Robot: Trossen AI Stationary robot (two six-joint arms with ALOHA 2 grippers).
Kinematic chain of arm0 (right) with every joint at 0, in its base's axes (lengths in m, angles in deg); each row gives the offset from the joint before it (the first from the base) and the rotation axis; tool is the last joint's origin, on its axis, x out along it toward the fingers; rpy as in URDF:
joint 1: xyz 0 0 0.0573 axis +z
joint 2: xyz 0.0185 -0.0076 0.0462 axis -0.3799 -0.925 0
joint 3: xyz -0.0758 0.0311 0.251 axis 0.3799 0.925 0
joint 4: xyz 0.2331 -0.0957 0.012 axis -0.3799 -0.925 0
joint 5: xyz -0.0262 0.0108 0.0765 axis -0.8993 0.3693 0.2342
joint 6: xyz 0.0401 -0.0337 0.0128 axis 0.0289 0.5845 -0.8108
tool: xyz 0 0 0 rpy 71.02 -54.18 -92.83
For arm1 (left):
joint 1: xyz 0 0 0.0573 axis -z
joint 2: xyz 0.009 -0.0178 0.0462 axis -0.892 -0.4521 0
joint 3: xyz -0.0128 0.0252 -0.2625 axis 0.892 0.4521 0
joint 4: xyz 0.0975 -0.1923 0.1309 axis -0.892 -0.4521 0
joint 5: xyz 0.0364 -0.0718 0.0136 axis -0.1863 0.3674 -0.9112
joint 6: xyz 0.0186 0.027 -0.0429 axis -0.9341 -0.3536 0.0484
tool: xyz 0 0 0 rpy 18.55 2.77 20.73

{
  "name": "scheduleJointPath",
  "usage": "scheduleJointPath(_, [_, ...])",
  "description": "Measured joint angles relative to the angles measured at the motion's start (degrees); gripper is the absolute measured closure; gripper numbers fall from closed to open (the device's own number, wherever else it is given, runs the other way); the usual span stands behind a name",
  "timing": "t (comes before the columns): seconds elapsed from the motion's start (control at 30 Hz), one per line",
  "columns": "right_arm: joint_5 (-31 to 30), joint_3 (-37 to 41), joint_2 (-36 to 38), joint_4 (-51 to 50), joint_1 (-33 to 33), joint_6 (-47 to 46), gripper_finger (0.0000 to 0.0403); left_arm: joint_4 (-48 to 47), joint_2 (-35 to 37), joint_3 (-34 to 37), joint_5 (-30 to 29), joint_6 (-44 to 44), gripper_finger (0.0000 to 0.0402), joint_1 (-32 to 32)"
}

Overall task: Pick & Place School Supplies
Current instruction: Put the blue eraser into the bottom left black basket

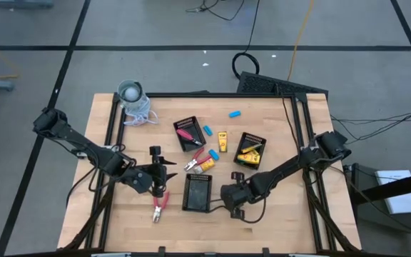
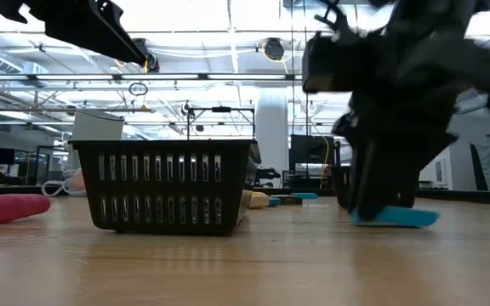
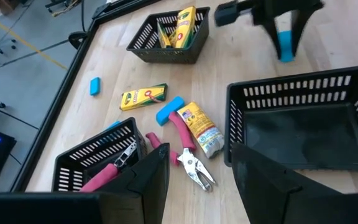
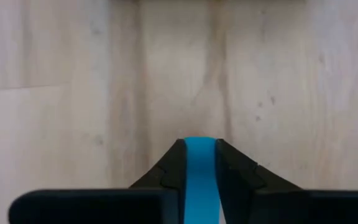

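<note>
Grasping was the step: my right gripper (image 4: 199, 163) pinched a light-blue piece (image 4: 200, 177) on the table (image 4: 73, 81); next, lifting toward a tray (image 1: 197, 193).

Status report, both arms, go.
Right gripper shut on blue eraser, low at the table beside the empty tray. Left gripper open, waiting. Nothing in the way.
</note>
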Motion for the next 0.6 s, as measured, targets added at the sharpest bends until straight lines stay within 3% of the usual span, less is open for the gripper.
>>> scheduleJointPath(0.27, [-5.5,-6.1,0.4,-4.9,0.9,3.9,0.0368,0.0,0.0,0.0,0.0,-0.1,0.0225,-0.9])
scheduleJointPath(0.37, [-7.4,-7.7,0.5,-5.9,0.9,5.8,0.0401,0.0,0.0,0.0,0.0,-0.3,0.0225,-0.9])
scheduleJointPath(0.6, [-8.7,-11.3,0.6,-7.2,-0.2,9.5,0.0399,0.0,0.0,0.0,0.1,-0.4,0.0225,-0.9])
